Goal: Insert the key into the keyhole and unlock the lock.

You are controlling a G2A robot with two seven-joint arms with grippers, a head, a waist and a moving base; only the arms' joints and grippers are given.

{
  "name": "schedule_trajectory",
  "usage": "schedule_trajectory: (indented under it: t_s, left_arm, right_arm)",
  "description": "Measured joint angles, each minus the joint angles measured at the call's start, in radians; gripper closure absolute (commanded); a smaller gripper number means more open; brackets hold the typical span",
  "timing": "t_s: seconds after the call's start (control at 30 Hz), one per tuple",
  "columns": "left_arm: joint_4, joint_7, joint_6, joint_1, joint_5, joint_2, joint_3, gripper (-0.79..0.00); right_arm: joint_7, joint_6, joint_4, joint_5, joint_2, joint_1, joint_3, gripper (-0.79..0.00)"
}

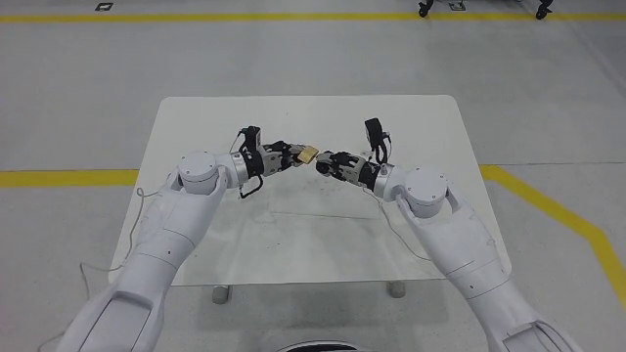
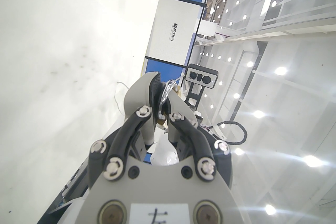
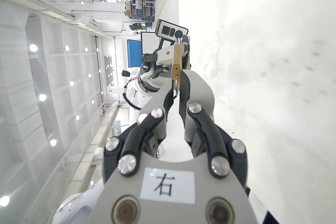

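A brass padlock (image 1: 308, 154) hangs above the middle of the white table (image 1: 293, 244), between both grippers. My left gripper (image 1: 293, 153) is shut on its silver shackle (image 2: 166, 93), with a bit of brass (image 2: 162, 121) showing between the fingers. My right gripper (image 1: 328, 161) faces it from the other side and is slightly open around a small key (image 3: 177, 84). The key's tip meets the bottom face of the padlock body (image 3: 176, 61). How deep the key sits in the keyhole is hidden by the fingers.
The table's far edge (image 1: 303, 98) and rounded corners lie well away from the grippers. The right arm's wrist camera (image 2: 201, 78) sits just behind the lock in the left wrist view. Grey floor with yellow tape lines (image 1: 293, 18) surrounds the table.
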Motion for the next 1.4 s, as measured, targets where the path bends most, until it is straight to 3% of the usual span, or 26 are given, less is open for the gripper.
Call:
schedule_trajectory:
  t_s: [0.2, 0.4, 0.8, 0.83, 0.87, 0.9, 0.93, 1.27, 1.3, 1.33, 1.4]
  left_arm:
    - [-0.004, -0.001, -0.008, 0.003, 0.002, 0.001, -0.002, 0.000]
    - [-0.010, 0.003, -0.016, 0.007, 0.006, 0.002, -0.005, 0.000]
    - [-0.017, -0.006, -0.023, 0.009, 0.019, 0.003, -0.004, 0.000]
    - [-0.017, -0.007, -0.024, 0.009, 0.020, 0.003, -0.004, 0.000]
    - [-0.018, -0.008, -0.025, 0.009, 0.020, 0.004, -0.004, 0.000]
    - [-0.018, -0.007, -0.027, 0.009, 0.020, 0.004, -0.005, 0.000]
    - [-0.019, -0.005, -0.031, 0.009, 0.017, 0.004, -0.007, 0.000]
    - [-0.047, 0.060, -0.114, 0.029, 0.015, 0.006, -0.034, 0.000]
    - [-0.053, 0.070, -0.130, 0.033, 0.021, 0.007, -0.036, 0.000]
    - [-0.063, 0.083, -0.150, 0.039, 0.029, 0.007, -0.038, 0.000]
    - [-0.080, 0.108, -0.187, 0.050, 0.043, 0.008, -0.043, 0.000]
  right_arm:
    - [0.002, 0.001, -0.012, 0.000, 0.004, -0.010, 0.004, -0.145]
    - [0.002, 0.000, -0.006, 0.011, 0.004, -0.010, 0.002, 0.000]
    - [-0.006, -0.006, 0.037, 0.053, -0.001, 0.011, -0.013, 0.000]
    - [-0.005, -0.008, 0.039, 0.057, -0.001, 0.012, -0.013, -0.111]
    - [-0.005, -0.009, 0.039, 0.061, -0.001, 0.013, -0.012, -0.302]
    - [-0.004, -0.012, 0.039, 0.064, -0.001, 0.012, -0.011, -0.776]
    - [-0.004, -0.016, 0.038, 0.067, 0.000, 0.011, -0.008, -0.785]
    - [0.002, -0.022, 0.033, 0.069, 0.001, 0.006, -0.004, -0.785]
    - [0.009, -0.025, 0.028, 0.076, 0.001, 0.001, -0.005, -0.431]
    - [0.032, -0.037, 0.023, 0.106, 0.000, -0.007, -0.002, -0.311]
    - [0.069, -0.064, 0.028, 0.189, 0.000, -0.020, 0.015, -0.228]
